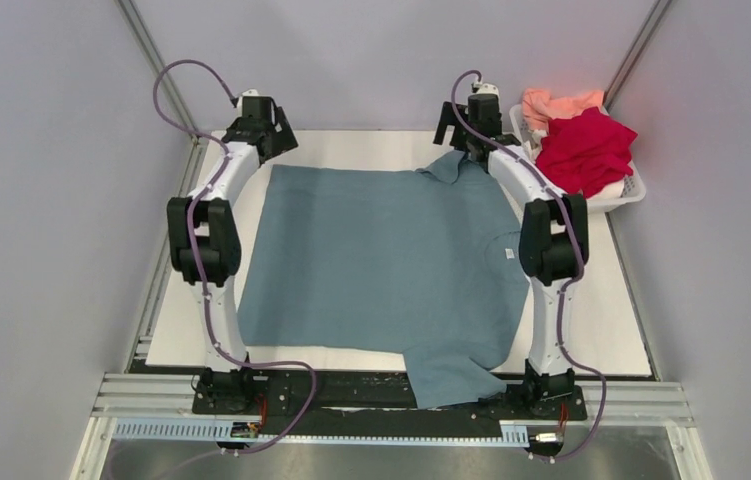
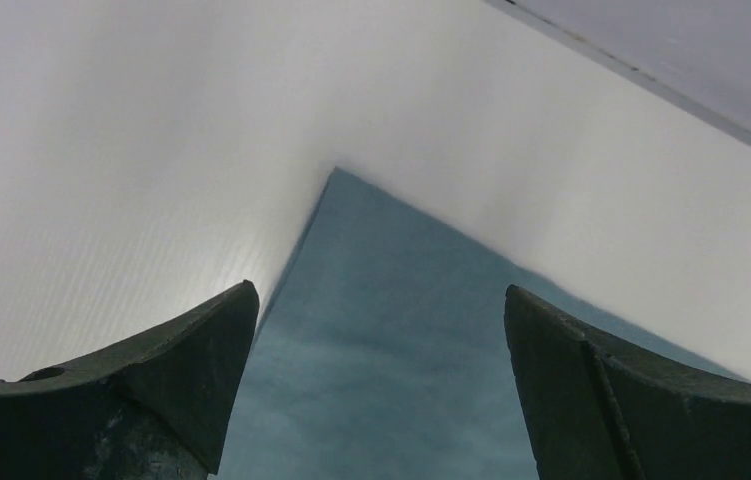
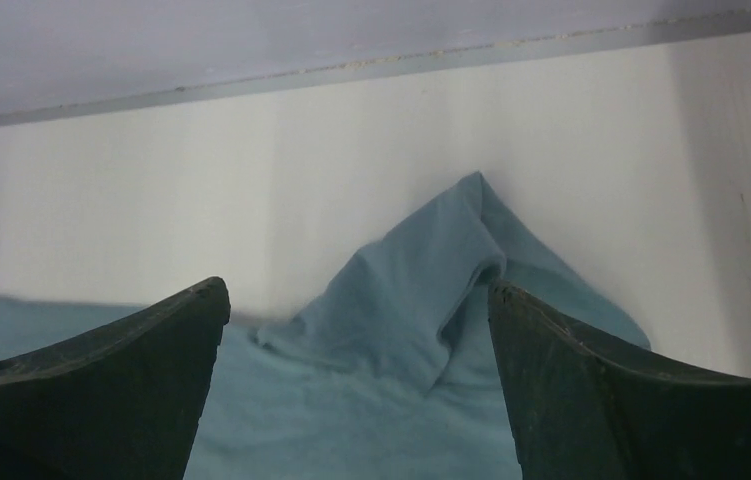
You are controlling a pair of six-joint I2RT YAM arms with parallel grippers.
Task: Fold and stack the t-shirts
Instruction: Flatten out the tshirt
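Note:
A dusty teal-blue t-shirt (image 1: 381, 270) lies spread flat on the white table, with a small white tag (image 1: 507, 254) near its right edge. One sleeve hangs over the table's near edge. My left gripper (image 1: 269, 145) hovers over the shirt's far left corner (image 2: 351, 230), its jaws (image 2: 380, 288) open and holding nothing. My right gripper (image 1: 461, 140) stands over the bunched far right sleeve (image 3: 431, 290), its jaws (image 3: 358, 284) open around the raised fold without gripping it. A crimson red t-shirt (image 1: 586, 150) and a salmon-pink t-shirt (image 1: 556, 103) are heaped in the basket.
A white slotted plastic basket (image 1: 631, 190) sits at the back right corner of the table (image 1: 611, 320). Grey walls close in on both sides and behind. A metal rail with the arm bases runs along the near edge.

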